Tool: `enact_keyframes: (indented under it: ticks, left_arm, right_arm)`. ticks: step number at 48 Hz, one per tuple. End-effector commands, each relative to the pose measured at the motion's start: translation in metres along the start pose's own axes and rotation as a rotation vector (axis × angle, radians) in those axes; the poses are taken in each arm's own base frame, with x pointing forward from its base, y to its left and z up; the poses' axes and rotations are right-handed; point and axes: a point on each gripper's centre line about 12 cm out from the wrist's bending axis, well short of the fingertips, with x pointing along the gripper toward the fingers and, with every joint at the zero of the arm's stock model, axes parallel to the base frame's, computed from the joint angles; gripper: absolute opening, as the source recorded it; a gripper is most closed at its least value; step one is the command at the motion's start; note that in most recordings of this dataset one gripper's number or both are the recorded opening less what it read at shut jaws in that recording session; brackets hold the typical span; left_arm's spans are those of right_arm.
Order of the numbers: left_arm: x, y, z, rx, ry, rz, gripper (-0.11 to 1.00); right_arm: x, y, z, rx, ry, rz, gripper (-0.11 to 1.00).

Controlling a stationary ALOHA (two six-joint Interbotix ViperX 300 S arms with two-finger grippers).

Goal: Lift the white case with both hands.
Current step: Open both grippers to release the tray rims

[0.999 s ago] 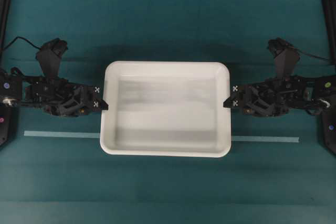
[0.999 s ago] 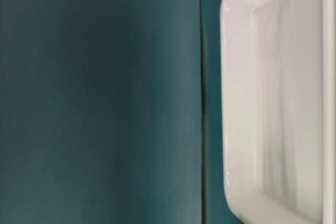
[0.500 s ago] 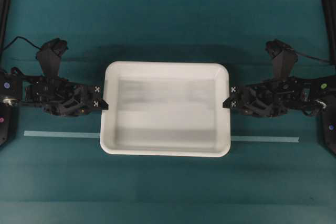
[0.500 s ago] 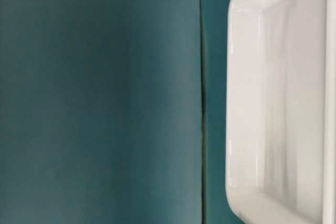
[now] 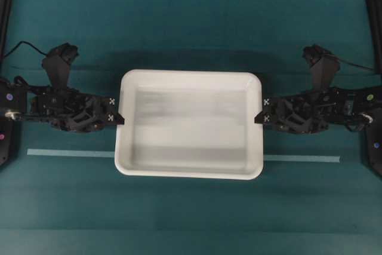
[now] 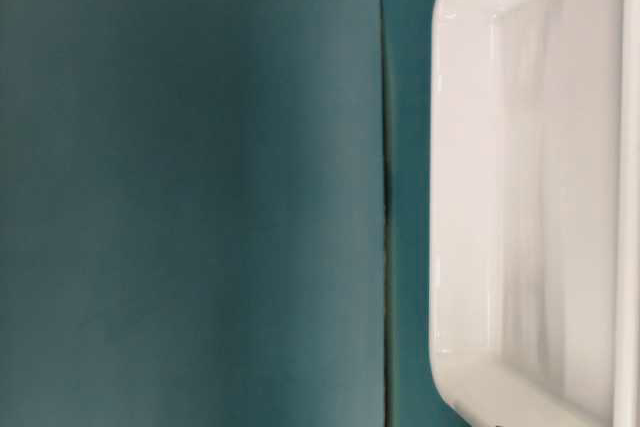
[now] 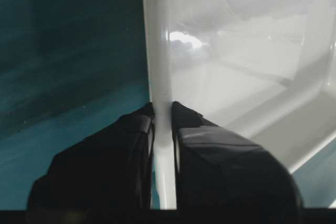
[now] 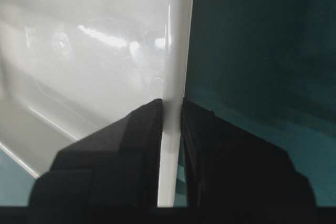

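A white case (image 5: 189, 125) sits in the middle of a teal-covered bench (image 5: 191, 22), seen from above. It is a wide, shallow rectangular tray of glossy white plastic, with rounded corners, a raised rim and a flat, faintly grey floor. It is empty.

A black robot arm reaches in from each side of the case. The left end effector (image 5: 118, 117) is clamped on the rim of the case's left short side, and the right end effector (image 5: 259, 117) is clamped on the rim of its right short side. Each wrist camera shows one finger inside the rim and one outside, pinching the thin white wall between them.

A pale strip of tape (image 5: 65, 153) on the bench runs under the case's near edge.

Both grasps look secured. A soft shadow beyond the case's far edge suggests it may be raised, but how far cannot be told.
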Motion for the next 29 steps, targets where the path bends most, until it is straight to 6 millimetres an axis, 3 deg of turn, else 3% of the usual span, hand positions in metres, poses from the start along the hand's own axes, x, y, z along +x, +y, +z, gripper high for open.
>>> enact_keyframes:
  ticks: [1,4,9,15,21,29]
  left_arm:
    - [0.0052,0.0108,0.0009,-0.002,0.002,0.048,0.06]
    - [0.0055,0.0110,0.0009,-0.004,0.002,0.050,0.11]
    - [0.0052,0.0116,0.0008,-0.013,0.002,0.051,0.27]
    - [0.0052,0.0116,0.0008,-0.047,0.001,0.051,0.64]
    - [0.0047,0.0089,0.0013,-0.053,0.000,0.042,0.93]
    - [0.0002,0.0043,0.0021,-0.041,-0.005,0.013,0.93]
  right_arm:
    - [0.0015,-0.0107,0.0001,0.008,0.008,-0.047,0.15]
    - [0.0014,-0.0091,0.0009,0.009,0.006,-0.042,0.19]
    - [0.0014,-0.0084,0.0010,0.008,0.006,-0.040,0.38]
    - [0.0017,-0.0086,0.0014,0.010,0.004,-0.040,0.60]
    - [0.0006,-0.0076,0.0020,0.010,0.002,-0.035,0.71]
    - [-0.0068,-0.0024,0.0052,0.016,-0.005,-0.007,0.74]
